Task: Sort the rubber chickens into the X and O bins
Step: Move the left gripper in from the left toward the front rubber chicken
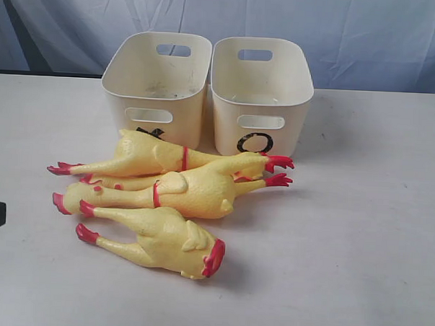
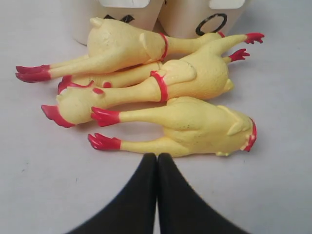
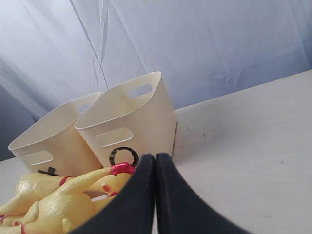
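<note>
Black jaws of the left gripper (image 2: 157, 156) were pressed together with nothing between them. Their tips were well above the table, not touching the nearest chicken (image 2: 195, 129). The right gripper (image 3: 155, 156) also had its jaws closed and empty, well above the table (image 3: 243, 146).

In the exterior view the rubber chickens (image 1: 173, 197) lay in one pile at the middle of the white table, all of them outside the bins. The nearest chicken had its red feet toward 9 o'clock and its head with the red comb toward 4 o'clock. At its 12 o'clock, touching it, lay the middle chicken (image 1: 202, 191), which had a red collar, its head toward 9 o'clock and its feet toward 3 o'clock. Behind it showed a part of a fourth chicken (image 1: 126, 181), mostly covered. The far chicken (image 1: 142, 154), also with a red collar, had its feet toward 9 o'clock, and its body hid a part of the black X.

At 12 o'clock from the pile two cream tubs stood upright, close side by side: the X bin (image 1: 119, 94) toward 11 o'clock and the O bin (image 1: 278, 101) toward 1 o'clock. Behind them hung a pale blue cloth (image 1: 353, 32).
</note>
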`<state>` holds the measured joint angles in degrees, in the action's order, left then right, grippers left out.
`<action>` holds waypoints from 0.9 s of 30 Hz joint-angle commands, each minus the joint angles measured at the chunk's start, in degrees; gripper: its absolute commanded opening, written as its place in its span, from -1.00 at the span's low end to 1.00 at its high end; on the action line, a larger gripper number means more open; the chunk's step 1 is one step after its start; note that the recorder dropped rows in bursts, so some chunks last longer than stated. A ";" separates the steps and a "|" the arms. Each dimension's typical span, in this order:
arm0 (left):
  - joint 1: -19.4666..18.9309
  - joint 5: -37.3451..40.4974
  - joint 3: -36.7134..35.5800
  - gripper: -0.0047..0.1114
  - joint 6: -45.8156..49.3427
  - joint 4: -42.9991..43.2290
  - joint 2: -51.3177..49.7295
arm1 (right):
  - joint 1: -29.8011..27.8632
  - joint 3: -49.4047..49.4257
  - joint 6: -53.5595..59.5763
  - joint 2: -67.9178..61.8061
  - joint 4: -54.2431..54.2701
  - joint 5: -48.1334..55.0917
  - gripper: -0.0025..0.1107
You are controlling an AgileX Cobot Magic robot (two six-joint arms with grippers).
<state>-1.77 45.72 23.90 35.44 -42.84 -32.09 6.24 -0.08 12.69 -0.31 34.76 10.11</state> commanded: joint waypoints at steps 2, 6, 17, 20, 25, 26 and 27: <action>0.32 -0.36 3.00 -0.92 4.67 0.50 -7.30 | 0.19 0.08 0.05 0.31 -0.14 -0.45 -0.96; 0.32 -0.47 5.19 -0.92 11.57 0.50 -12.45 | 0.19 0.08 0.05 0.31 -0.14 -0.45 -0.96; 0.32 -4.61 6.40 -0.82 46.51 -2.73 -22.43 | 0.19 0.08 0.05 0.31 -0.14 -0.34 -0.96; 0.32 -5.33 6.40 -0.76 55.50 -6.03 -24.14 | 0.19 0.08 0.05 0.31 -0.14 -0.34 -0.96; 0.32 -1.74 6.40 -0.76 83.35 -18.64 -28.01 | 0.19 0.08 0.05 0.31 -0.14 -0.34 -0.96; 0.88 -1.61 6.40 -0.76 85.50 -18.90 -28.55 | 0.19 0.08 0.05 0.31 -0.14 -0.34 -0.96; 2.75 -3.16 6.40 -0.76 86.52 -19.20 -29.74 | 0.19 0.08 0.05 0.31 -0.14 -0.34 -0.96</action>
<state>-1.02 43.11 30.04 117.32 -59.63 -60.28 6.24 -0.08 12.69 -0.31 34.86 10.05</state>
